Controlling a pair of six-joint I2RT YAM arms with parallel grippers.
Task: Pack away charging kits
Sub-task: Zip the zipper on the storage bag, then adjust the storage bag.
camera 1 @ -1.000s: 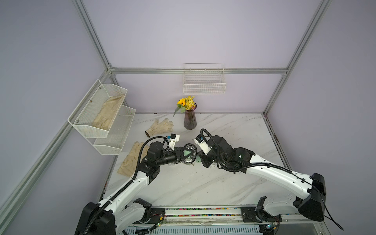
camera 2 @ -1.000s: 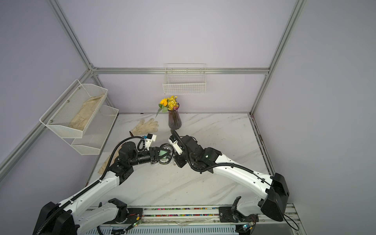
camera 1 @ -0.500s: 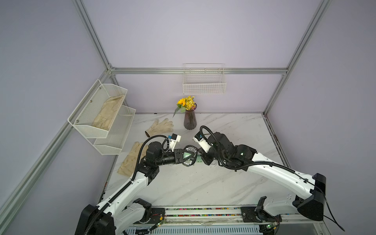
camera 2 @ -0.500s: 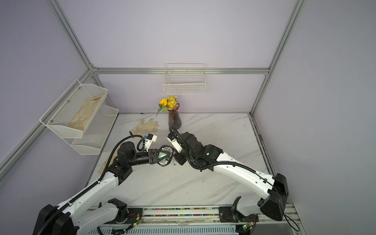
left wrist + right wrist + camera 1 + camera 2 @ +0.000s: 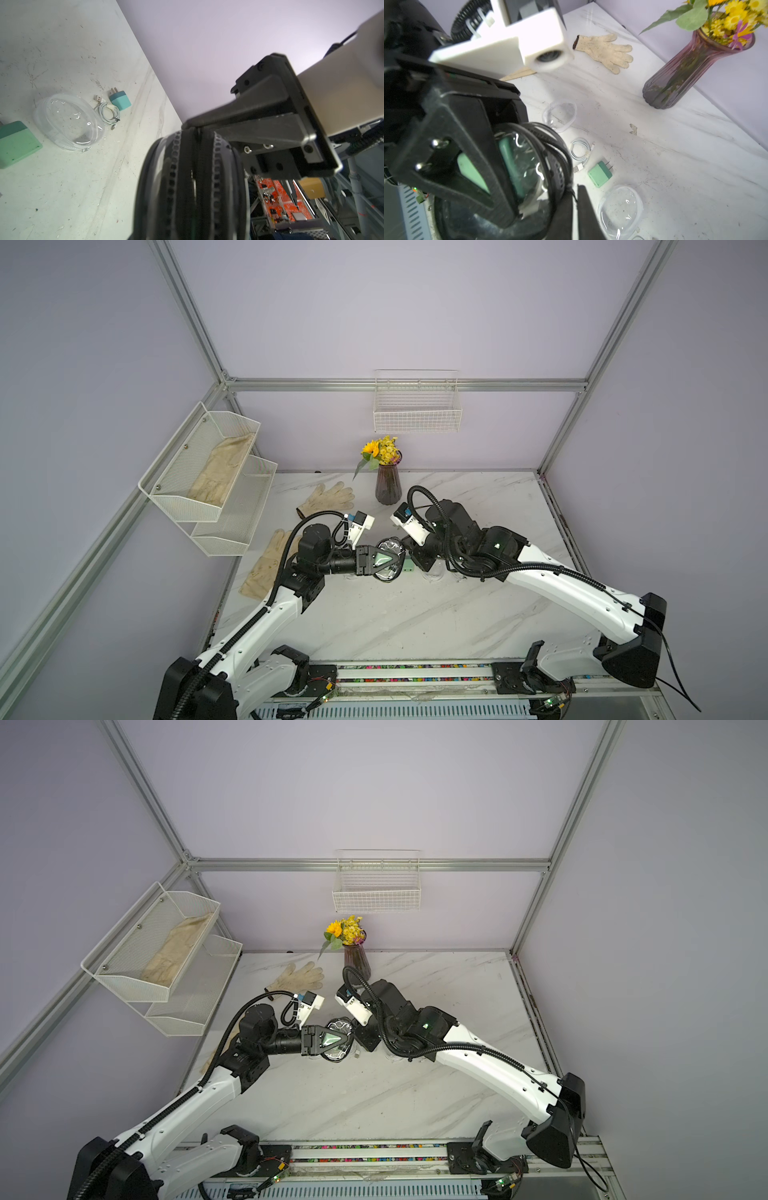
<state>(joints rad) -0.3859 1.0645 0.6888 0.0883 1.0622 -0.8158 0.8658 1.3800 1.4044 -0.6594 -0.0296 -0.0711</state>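
My left gripper [image 5: 388, 560] is shut on a black-rimmed clear case [image 5: 338, 1038] held above the table's middle, with a mint-green charger [image 5: 508, 166] inside it. Seen edge-on, the case's zip rim [image 5: 197, 176] fills the lower middle of the left wrist view. My right gripper [image 5: 575, 190] sits at that rim, its fingers a narrow gap apart with the table showing between them. On the table lie a mint-green charger [image 5: 600, 174], a white cable [image 5: 580, 152], two clear cases [image 5: 620, 209] [image 5: 559, 115], a light blue charger [image 5: 120, 100] and a second cable [image 5: 108, 112].
A purple vase of flowers [image 5: 387, 485] stands at the back middle. One cream glove [image 5: 328, 499] lies left of it, another [image 5: 268, 564] by the left arm. White mesh racks [image 5: 208, 477] hang on the left wall and a wire basket [image 5: 417, 412] on the back wall.
The right wrist has shifted slightly beside the case. The left arm and the case stay almost where they were.
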